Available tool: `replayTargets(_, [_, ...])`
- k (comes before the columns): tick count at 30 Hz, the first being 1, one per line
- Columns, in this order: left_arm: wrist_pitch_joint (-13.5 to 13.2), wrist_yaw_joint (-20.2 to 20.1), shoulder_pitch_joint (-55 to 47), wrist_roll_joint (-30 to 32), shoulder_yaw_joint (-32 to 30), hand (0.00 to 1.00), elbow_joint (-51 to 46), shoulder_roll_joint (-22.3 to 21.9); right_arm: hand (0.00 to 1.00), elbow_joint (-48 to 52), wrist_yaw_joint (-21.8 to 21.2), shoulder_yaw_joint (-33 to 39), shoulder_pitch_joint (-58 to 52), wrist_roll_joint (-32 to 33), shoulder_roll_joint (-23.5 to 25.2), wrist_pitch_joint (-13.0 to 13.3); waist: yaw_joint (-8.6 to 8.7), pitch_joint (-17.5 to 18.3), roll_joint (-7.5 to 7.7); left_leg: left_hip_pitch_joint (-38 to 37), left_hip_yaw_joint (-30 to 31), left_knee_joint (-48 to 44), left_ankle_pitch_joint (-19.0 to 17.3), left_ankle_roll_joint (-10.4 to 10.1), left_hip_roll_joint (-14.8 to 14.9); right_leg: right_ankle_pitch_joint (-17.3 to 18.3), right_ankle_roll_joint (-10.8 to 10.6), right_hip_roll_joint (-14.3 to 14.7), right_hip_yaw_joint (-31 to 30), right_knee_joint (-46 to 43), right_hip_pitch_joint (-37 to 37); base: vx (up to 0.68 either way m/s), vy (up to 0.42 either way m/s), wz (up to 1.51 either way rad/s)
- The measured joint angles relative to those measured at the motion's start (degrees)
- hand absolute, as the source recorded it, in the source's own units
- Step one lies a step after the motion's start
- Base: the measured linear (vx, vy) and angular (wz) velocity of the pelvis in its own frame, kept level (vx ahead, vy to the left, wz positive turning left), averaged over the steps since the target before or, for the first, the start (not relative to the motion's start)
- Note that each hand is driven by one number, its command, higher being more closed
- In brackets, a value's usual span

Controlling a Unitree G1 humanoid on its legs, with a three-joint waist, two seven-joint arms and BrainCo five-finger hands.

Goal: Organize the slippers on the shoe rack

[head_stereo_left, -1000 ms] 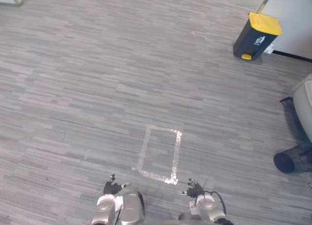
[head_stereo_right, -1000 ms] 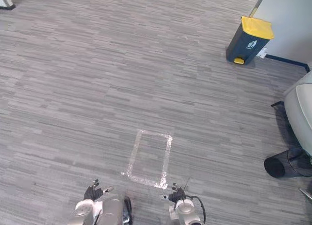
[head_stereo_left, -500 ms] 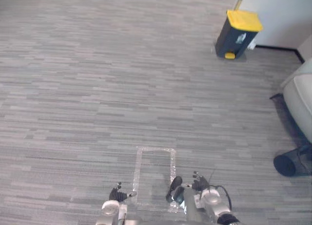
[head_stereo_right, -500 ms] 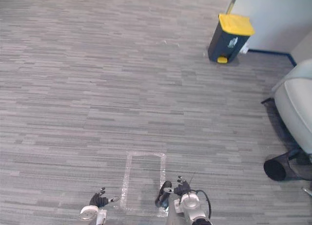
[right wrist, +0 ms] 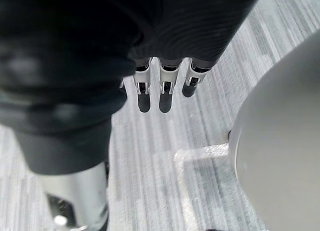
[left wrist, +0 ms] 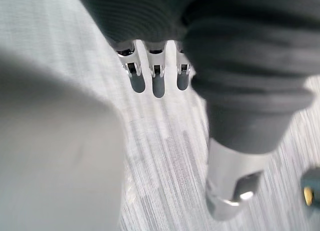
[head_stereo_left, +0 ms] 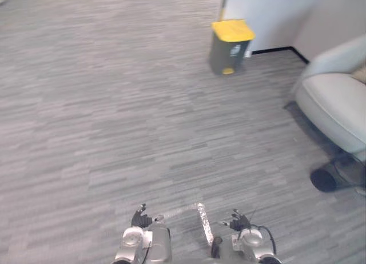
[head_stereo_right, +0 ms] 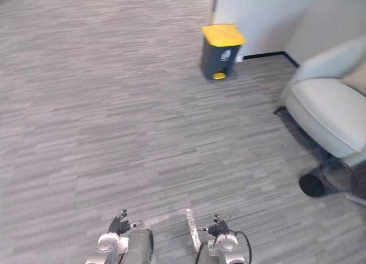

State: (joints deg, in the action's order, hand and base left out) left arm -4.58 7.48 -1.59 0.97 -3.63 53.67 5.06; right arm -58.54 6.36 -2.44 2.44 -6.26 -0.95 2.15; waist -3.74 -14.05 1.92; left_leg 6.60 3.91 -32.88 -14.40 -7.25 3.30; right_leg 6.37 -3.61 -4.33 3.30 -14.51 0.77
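Both hands hang loose and empty at the near edge, left hand (head_stereo_left: 140,218) and right hand (head_stereo_left: 239,221), and I can't tell where the slippers or rack are. My worry: if it heads right, it could clip the black mesh wastebasket (head_stereo_left: 325,179) or the pale grey upholstered armchair (head_stereo_left: 334,101). Count: one each, plus one yellow-lidded dark pedal bin (head_stereo_left: 230,45) far off and one clear tape floor mark (head_stereo_left: 202,221).
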Motion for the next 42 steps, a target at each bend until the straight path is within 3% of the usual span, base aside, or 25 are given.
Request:
replayTargets(1, [0.19, -0.08, -0.48, 0.15, 0.34, 0.00, 0.59, -0.01, 0.00, 0.05, -0.15, 0.10, -0.32, -0.02, -0.48, 0.06, 0.46, 0.70, -0.88, -1.50, -2.15, 1.29, -2.25, 1.58, 0.28, -0.57, -0.24, 0.06, -2.10, 0.43, 0.14, 0.13, 0.267, -1.17])
replayTargets(2, [0.34, -0.16, -0.64, 0.10, 0.37, 0.00, 1.63, 0.11, 0.00, 0.22, -0.24, 0.22, -0.29, -0.23, -0.58, 0.15, 1.08, 1.35, -0.88, -3.33, -6.78, 4.38, -4.26, 4.66, 0.20, -1.50, -1.06, -0.24, -5.58, 1.31, 1.84, 0.10, 0.326, -1.24])
replayTargets(4, [0.33, -0.20, -0.54, 0.11, 0.38, 0.00, 1.62, 0.35, 0.00, -0.19, -0.41, 0.22, -0.30, -0.39, -0.52, 0.13, 0.93, 1.53, -0.32, -3.90, -10.12, 5.84, -4.37, 4.92, 0.12, -2.85, -1.16, -0.84, -6.86, 1.38, 3.45, 0.04, 0.304, -1.22])
replayTargets(5, [0.37, -0.16, -0.57, 0.17, 0.37, 0.00, 2.01, 0.51, 0.00, -0.37, -0.78, 0.19, -0.12, -0.48, -0.54, 0.12, 0.80, 1.61, -0.20, -6.42, -15.22, 8.47, -3.96, 5.62, 0.57, -2.67, -0.27, -2.25, -2.43, -1.35, 4.79, 0.01, 0.180, -1.24])
replayTargets(6, [0.37, -0.16, -0.57, 0.15, 0.37, 0.00, 2.09, 0.54, 0.00, -0.39, -0.81, 0.18, -0.11, -0.50, -0.55, 0.12, 0.71, 1.61, -0.20, -7.20, -16.21, 9.24, -3.83, 5.85, 0.60, -2.40, -0.01, -2.75, -0.30, -2.51, 5.07, 0.03, 0.141, -1.28])
replayTargets(7, [0.37, -0.16, -0.62, 0.16, 0.43, 0.00, 2.11, 0.59, 0.00, -0.52, -0.86, 0.16, -0.05, -0.53, -0.60, 0.12, 0.70, 1.56, -0.31, -9.18, -19.00, 11.08, -3.51, 6.39, 0.80, -1.06, 1.03, -4.36, 6.55, -5.58, 5.16, 0.03, 0.120, -1.33])
replayTargets(8, [0.38, -0.19, -0.74, 0.15, 0.85, 0.00, 2.13, 0.73, 0.00, -0.89, -1.00, -0.06, 0.14, -0.58, -0.67, 0.12, 0.42, 1.66, -0.42, -11.29, -23.37, 12.75, -3.31, 6.69, 1.09, 1.54, 3.65, -7.97, 20.14, -10.16, 4.80, 0.03, 0.120, -1.30])
replayTargets(9, [0.38, -0.20, -0.74, 0.15, 0.87, 0.00, 2.13, 0.75, 0.00, -0.92, -1.03, -0.07, 0.24, -0.58, -0.67, 0.12, 0.39, 1.66, -0.41, -11.43, -24.20, 12.79, -3.31, 6.69, 1.16, 2.02, 4.15, -8.59, 22.46, -10.90, 4.66, 0.03, 0.072, -1.31])
replayTargets(11, [0.40, -0.22, -0.72, 0.00, 0.88, 0.00, 2.12, 0.79, 0.00, -1.08, -1.35, -0.13, 0.34, -0.76, -0.77, 0.04, 0.27, 1.79, -0.17, -11.83, -29.31, 12.69, -3.32, 6.70, 1.21, 5.60, 5.82, -13.10, 37.49, -14.42, 4.00, 0.04, -0.018, -1.15])
replayTargets(13, [0.47, -0.24, -0.43, -0.01, 0.68, 0.00, 2.30, 0.56, 0.00, -1.06, -1.49, -0.10, 0.67, -1.76, -1.32, 0.07, 0.22, 1.56, 0.09, -12.99, -31.53, 12.87, -3.33, 6.71, 0.84, 5.94, 7.57, -13.47, 42.29, -14.26, 4.13, 0.05, -0.065, -1.24])
replayTargets(14, [0.43, -0.35, -0.27, -0.01, 0.43, 0.00, 2.95, -0.16, 0.00, -1.32, -1.50, -0.08, 0.88, -2.77, -2.22, 0.07, 0.08, 1.45, -1.26, -14.02, -30.86, 14.72, -3.07, 7.10, 1.13, 4.89, 8.98, -11.33, 43.10, -12.54, 3.82, 0.04, -0.105, -1.22])
replayTargets(15, [0.43, -0.40, -0.26, -0.03, 0.42, 0.00, 3.23, -0.46, 0.00, -1.55, -1.50, -0.08, 1.01, -2.79, -2.58, 0.04, -0.03, 1.55, -1.58, -14.59, -30.86, 15.77, -2.82, 7.06, 1.31, 4.85, 9.07, -10.73, 43.58, -11.44, 3.68, 0.01, -0.101, -1.07])
replayTargets(16, [0.42, -0.42, -0.32, -0.01, 0.68, 0.00, 3.26, -1.05, 0.00, -1.41, -1.50, 0.01, 1.51, -2.79, -2.77, 0.04, 0.09, 1.52, -1.97, -15.08, -31.81, 17.02, -2.24, 6.20, 1.67, 7.01, 8.83, -10.95, 45.38, -10.71, 3.31, 0.00, -0.129, -0.63])
replayTargets(17, [0.50, -0.54, -0.39, 0.05, 1.54, 0.00, 2.98, -1.36, 0.00, -1.28, -1.48, 0.05, 1.13, -2.80, -3.29, -0.01, 0.41, 1.81, -1.60, -15.04, -33.80, 18.46, -2.05, 5.37, 1.81, 11.18, 9.11, -14.79, 49.70, -16.28, 3.00, 0.01, -0.103, -0.54])
replayTargets(18, [0.56, -0.65, -0.30, -0.15, 2.03, 0.00, 2.73, -1.05, 0.00, -1.40, -1.48, 0.01, 0.74, -2.79, -3.37, -0.05, 0.28, 2.20, -0.78, -15.06, -35.00, 18.50, -2.05, 4.63, 1.69, 10.79, 7.70, -15.98, 49.93, -16.40, 3.02, 0.04, -0.093, -0.62])
replayTargets(19, [0.55, -0.48, 0.07, -0.39, 1.65, 0.00, 2.30, -1.14, 0.00, -1.69, -1.63, -0.02, 0.50, -2.79, -3.32, -0.12, -0.77, 2.06, -0.72, -15.72, -35.83, 18.39, -2.23, 3.77, 2.13, 10.02, 7.61, -14.71, 49.33, -15.54, 3.46, 0.06, -0.106, -0.75])
replayTargets(21, [0.94, -0.64, 0.10, -0.20, 2.84, 0.00, 2.82, -1.45, 0.00, -1.31, -1.55, 0.00, 0.46, -2.78, -3.31, -0.17, -1.28, 2.56, -2.24, -15.28, -35.20, 19.94, -1.30, 4.51, 3.73, 6.15, 9.14, -6.89, 46.62, -6.48, 2.88, 0.00, -0.151, -0.85])
replayTargets(24, [1.15, -1.30, 0.68, 0.00, 3.57, 0.00, 3.06, -1.33, 0.00, -1.22, -1.26, 0.47, -0.29, -2.51, -3.46, -0.16, -0.72, 2.45, -2.69, -14.37, -33.84, 17.09, -1.56, 4.04, 6.51, 4.03, 10.15, -2.07, 45.28, -0.52, 1.67, -0.04, -0.186, -0.49])
replayTargets(27, [1.05, -1.48, 0.80, 0.00, 3.71, 0.00, 2.85, -1.56, 0.00, -1.20, -0.71, 2.40, -1.19, -2.53, -4.13, -0.06, -0.42, 2.09, -3.34, -11.30, -31.57, 5.74, -3.92, 4.92, 9.73, 2.84, 9.34, 1.77, 42.05, 4.47, -0.96, -0.05, -0.078, -0.43])
replayTargets(29, [1.01, -1.46, 0.79, -0.13, 4.70, 0.00, 2.53, -1.75, 0.00, -1.23, -0.54, 2.94, -1.07, -2.53, -4.73, -0.09, -1.07, 1.60, -4.74, -7.49, -22.69, 3.58, -5.19, 3.56, 7.17, 2.45, 8.67, 2.72, 39.54, 5.20, -0.85, -0.11, 0.082, -0.80])
replayTargets(33, [0.35, -1.50, 0.79, -0.27, 4.73, 0.00, 1.65, -2.00, 0.00, -1.04, -0.59, 3.91, -1.21, -2.52, -4.38, 0.00, -2.10, 0.85, -5.24, -4.04, -13.23, 9.46, -3.43, 4.29, 1.86, 1.84, 7.72, 3.62, 33.84, 6.13, -0.98, -0.14, 0.131, -0.81])
replayTargets(35, [0.22, -1.52, 0.78, -0.31, 4.49, 0.00, 1.66, -2.06, 0.00, -1.05, -0.62, 2.91, -1.31, -2.61, -4.23, 0.06, -2.72, 1.15, -5.14, -5.27, -12.86, 12.14, -2.02, 4.75, 0.94, 0.65, 6.45, 5.14, 30.93, 8.82, -1.22, -0.05, 0.139, -0.88])
replayTargets(38, [0.26, -1.69, 0.79, -0.65, 2.66, 0.00, 2.05, -2.00, 0.00, -1.12, -0.66, 2.08, -1.19, -2.60, -3.95, 0.08, -2.73, 1.26, -4.12, -6.72, -14.90, 12.64, -2.53, 5.68, 0.87, -1.46, 6.63, 5.93, 27.45, 9.01, -0.83, 0.01, 0.108, -0.59])
replayTargets(40, [0.37, -1.64, 0.53, -0.65, 2.29, 0.00, 2.22, -1.95, 0.00, -1.16, -0.68, 1.98, -1.37, -2.62, -3.74, 0.12, -2.67, 1.52, -3.69, -8.85, -16.19, 12.72, -3.07, 6.27, 1.06, 0.34, 6.89, 5.17, 25.94, 3.70, -0.32, 0.09, 0.086, -0.47])
replayTargets(42, [0.45, -1.71, 0.36, -0.76, 2.44, 0.00, 2.38, -1.47, 0.00, -1.14, -0.79, 1.87, -1.40, -2.65, -3.57, 0.23, -2.48, 2.04, -2.92, -10.49, -16.87, 13.24, -3.05, 6.23, 0.81, 2.85, 5.83, 2.34, 25.65, -5.88, 2.64, 0.10, 0.075, -0.17])
